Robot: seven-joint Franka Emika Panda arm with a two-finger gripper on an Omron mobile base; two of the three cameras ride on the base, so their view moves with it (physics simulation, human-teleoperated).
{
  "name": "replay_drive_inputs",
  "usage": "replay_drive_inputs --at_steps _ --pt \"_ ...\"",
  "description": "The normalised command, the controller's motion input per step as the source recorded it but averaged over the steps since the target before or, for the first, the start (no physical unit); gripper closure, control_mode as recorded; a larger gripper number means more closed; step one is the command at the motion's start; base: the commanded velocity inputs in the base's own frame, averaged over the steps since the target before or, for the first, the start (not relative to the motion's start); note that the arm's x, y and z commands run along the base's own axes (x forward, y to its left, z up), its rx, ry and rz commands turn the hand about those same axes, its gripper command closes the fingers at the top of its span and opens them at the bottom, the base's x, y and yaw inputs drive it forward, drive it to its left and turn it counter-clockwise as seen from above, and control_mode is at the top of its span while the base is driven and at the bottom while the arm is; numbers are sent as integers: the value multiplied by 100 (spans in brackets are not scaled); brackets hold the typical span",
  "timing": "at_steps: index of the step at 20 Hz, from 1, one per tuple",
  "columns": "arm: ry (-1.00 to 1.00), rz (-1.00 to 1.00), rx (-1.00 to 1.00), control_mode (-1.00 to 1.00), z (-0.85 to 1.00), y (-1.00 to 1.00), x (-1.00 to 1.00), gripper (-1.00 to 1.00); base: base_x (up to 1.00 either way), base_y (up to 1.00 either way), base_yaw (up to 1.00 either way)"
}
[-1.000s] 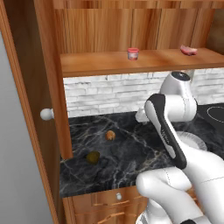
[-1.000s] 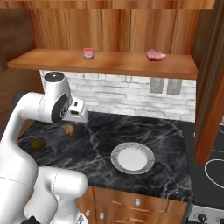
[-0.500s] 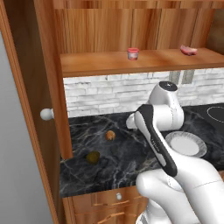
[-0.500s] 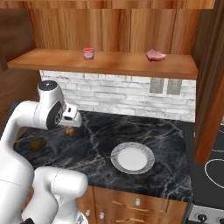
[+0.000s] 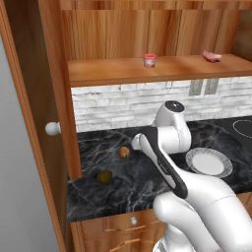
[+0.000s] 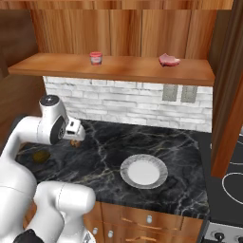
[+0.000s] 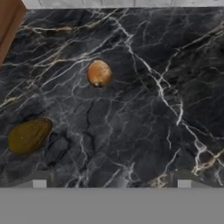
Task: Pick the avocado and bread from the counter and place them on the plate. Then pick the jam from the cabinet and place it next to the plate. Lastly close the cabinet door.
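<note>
The orange-brown bread (image 7: 99, 73) lies on the black marble counter (image 7: 144, 109), and the dark olive avocado (image 7: 29, 136) lies to its lower left in the hand view. My gripper (image 7: 111, 181) hovers above the counter, open and holding nothing, both foods ahead of its fingertips (image 7: 39, 180). From the base, the bread (image 5: 124, 152) and avocado (image 5: 104, 177) sit left of the white plate (image 5: 208, 162). My gripper (image 6: 76, 135) hangs high, still short of the bread (image 6: 75, 143). The red jam (image 5: 149, 60) stands on the cabinet shelf. The cabinet door (image 5: 34, 98) stands open.
A flat pink lump (image 5: 212, 56) lies on the same shelf, right of the jam. The door's white knob (image 5: 52, 129) juts out at the left. A stove (image 6: 232, 182) borders the counter on the right, behind a wooden panel (image 6: 232, 85).
The arm has swung left and lowered, bringing the hand from near the plate side closer to the bread, still high and not yet above it. The jaws stay wide apart.
</note>
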Motion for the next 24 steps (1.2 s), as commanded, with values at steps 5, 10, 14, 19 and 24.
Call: replay_drive_inputs --at_steps 5,10,14,19,24 --pt "0 0 0 -100 -33 24 32 -100 0 0 0" --pt "0 0 0 -100 -27 18 36 -100 0 0 0" --pt "0 0 0 -100 -23 11 43 -100 0 0 0" --pt "0 0 0 -100 -18 3 48 -100 0 0 0" --pt "0 0 0 -100 -21 4 47 -100 0 0 0"
